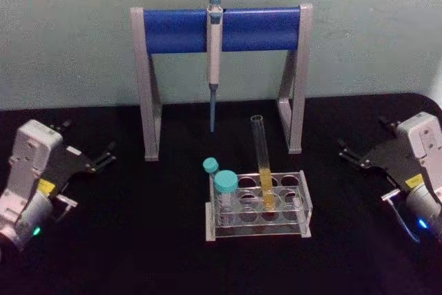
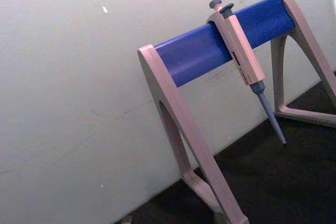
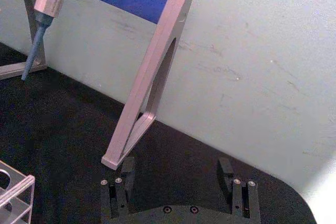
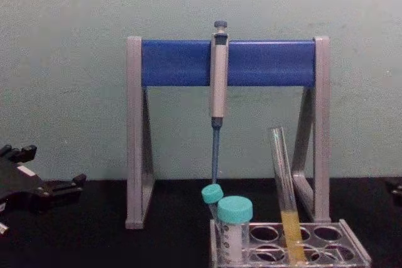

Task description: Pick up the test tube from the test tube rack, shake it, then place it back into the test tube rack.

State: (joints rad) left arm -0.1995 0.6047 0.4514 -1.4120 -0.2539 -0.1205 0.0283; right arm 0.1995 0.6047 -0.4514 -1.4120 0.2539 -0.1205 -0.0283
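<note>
Front centre: test tube rack (image 1: 306, 205) on the worktop (image 1: 138, 240).
In the rack: test tube (image 1: 261, 150) near the middle; two capped tubes (image 1: 226, 183) at its left end.
Behind: pipette stand (image 1: 179, 30), with a pipette (image 1: 215, 53) hanging from its bar.
Sides: left claw (image 1: 107, 155) and right claw (image 1: 347, 151), both well apart from the rack.

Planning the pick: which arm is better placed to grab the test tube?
Right, probably. The right end effector is open and nearer the test tube; teal-capped tubes stand between it and the left end effector.

surface: black table (image 1: 138, 260) | on it: test tube rack (image 1: 280, 223), centre | pipette stand (image 1: 262, 29), behind rack
</note>
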